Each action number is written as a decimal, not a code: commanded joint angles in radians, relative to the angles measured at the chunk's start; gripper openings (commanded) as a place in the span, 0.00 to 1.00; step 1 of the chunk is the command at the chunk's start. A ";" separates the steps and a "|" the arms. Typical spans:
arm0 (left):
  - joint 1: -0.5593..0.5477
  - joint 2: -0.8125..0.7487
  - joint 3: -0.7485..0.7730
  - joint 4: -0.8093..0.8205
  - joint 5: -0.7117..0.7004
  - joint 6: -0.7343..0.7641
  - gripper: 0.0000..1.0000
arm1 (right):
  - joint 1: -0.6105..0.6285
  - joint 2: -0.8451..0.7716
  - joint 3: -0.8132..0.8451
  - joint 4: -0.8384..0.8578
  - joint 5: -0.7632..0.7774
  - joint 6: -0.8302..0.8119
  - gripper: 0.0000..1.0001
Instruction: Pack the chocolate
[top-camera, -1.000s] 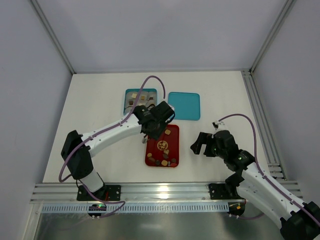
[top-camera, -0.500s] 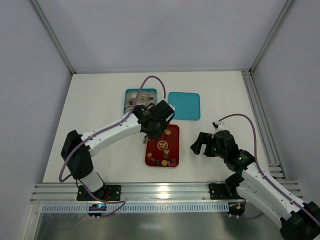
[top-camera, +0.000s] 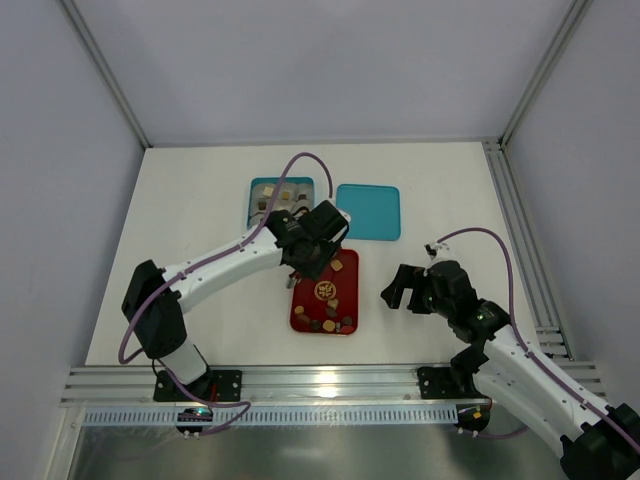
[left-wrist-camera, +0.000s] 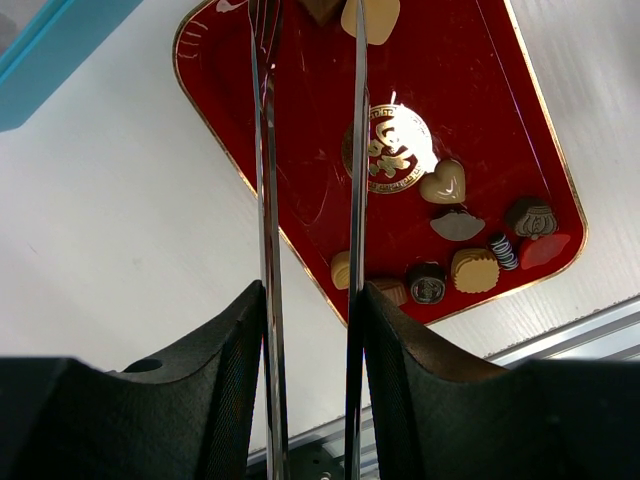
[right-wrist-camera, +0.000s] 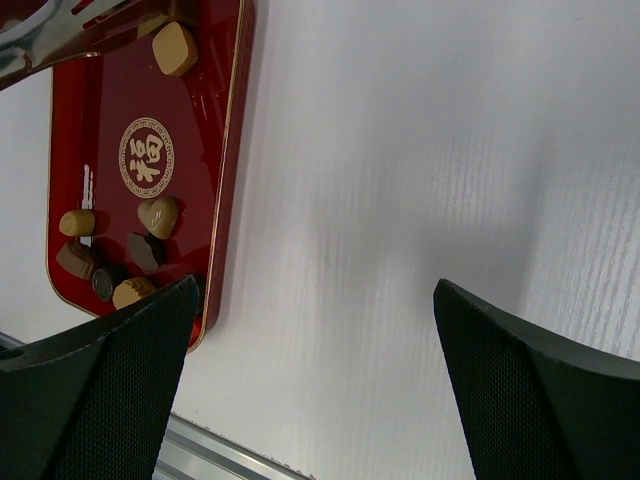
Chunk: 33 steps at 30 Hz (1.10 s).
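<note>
The red tray (top-camera: 312, 302) lies in the middle of the table with several chocolate pieces (top-camera: 330, 323) along its near end and one tan piece (top-camera: 339, 266) near its far end. My left gripper (top-camera: 318, 240) hovers over the tray's far end, shut on metal tongs (left-wrist-camera: 265, 150). The tongs' two blades reach toward a brown piece (left-wrist-camera: 322, 8) and a tan piece (left-wrist-camera: 372, 16) at the frame's top edge; their tips are cut off there. My right gripper (top-camera: 405, 285) is open and empty over bare table right of the tray (right-wrist-camera: 200, 150).
A teal box (top-camera: 282, 197) holding several chocolates sits behind the tray, with its teal lid (top-camera: 368, 211) beside it on the right. An aluminium rail (top-camera: 320, 380) runs along the table's near edge.
</note>
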 joint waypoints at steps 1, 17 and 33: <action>0.003 -0.012 -0.007 0.034 0.026 0.009 0.41 | 0.004 -0.010 0.014 0.012 -0.002 0.002 1.00; 0.003 -0.051 -0.027 0.017 0.050 -0.030 0.41 | 0.004 -0.012 0.013 0.013 -0.002 0.002 1.00; 0.003 -0.060 -0.015 0.006 0.081 -0.040 0.41 | 0.004 -0.018 0.010 0.013 -0.003 0.005 1.00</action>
